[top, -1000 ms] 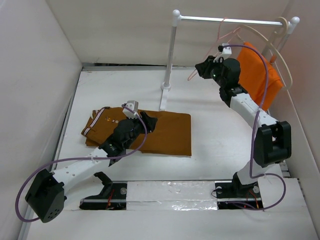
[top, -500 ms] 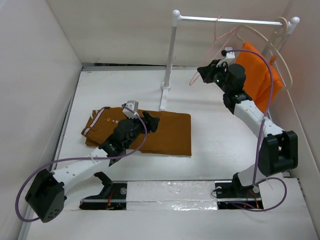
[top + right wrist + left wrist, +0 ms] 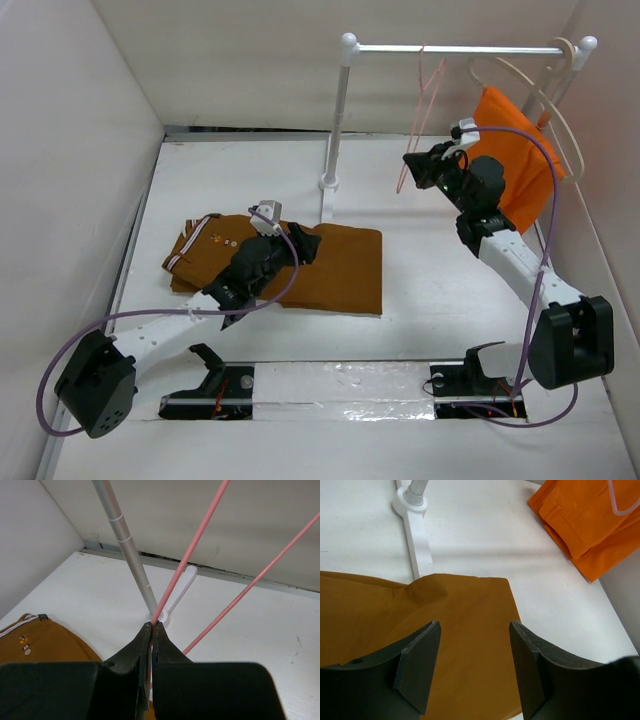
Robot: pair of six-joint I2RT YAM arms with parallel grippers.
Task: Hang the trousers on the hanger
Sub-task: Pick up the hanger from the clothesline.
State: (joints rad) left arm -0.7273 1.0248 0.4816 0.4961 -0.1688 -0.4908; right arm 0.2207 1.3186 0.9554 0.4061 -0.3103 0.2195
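While the right gripper (image 3: 151, 625) was pinched shut on the thin wire of the pink hanger (image 3: 188, 555), which ran up from its fingertips to the white rail (image 3: 470, 47), the left gripper (image 3: 472, 630) hung with its jaws wide apart. The ochre trousers (image 3: 465, 610) lay flat on the desk (image 3: 240, 170) directly beneath the left gripper, well apart from the right one.

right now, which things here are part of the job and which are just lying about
Job: trousers; pink hanger; right gripper, shut on the pink hanger; left gripper, open over the trousers.
Lying about: orange garment; cream hanger; rack.
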